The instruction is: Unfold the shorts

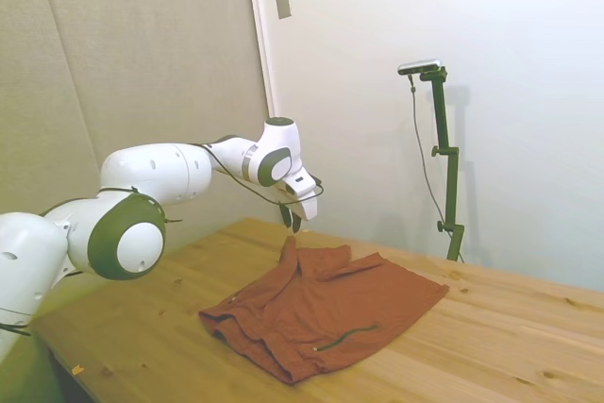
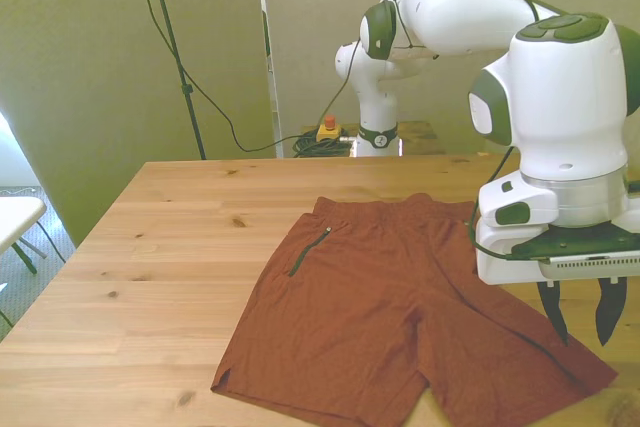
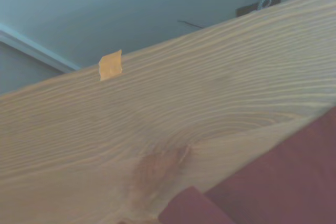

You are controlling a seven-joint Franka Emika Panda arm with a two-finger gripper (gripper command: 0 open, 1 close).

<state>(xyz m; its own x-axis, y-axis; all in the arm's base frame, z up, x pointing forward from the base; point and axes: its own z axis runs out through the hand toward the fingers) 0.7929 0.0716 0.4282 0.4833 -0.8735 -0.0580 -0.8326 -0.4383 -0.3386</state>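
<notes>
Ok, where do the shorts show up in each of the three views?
Side view: shorts spread at lower centre, below the gripper.
Front view: shorts at lower centre-right, the gripper over their right edge.
Wrist view: only a red corner.
Shared landmark: the wooden table.

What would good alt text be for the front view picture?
Rust-red shorts lie spread nearly flat on a wooden table, both legs pointing toward the camera. A white robot arm's open gripper hangs just above the leg on the front view's right, holding nothing.
</notes>
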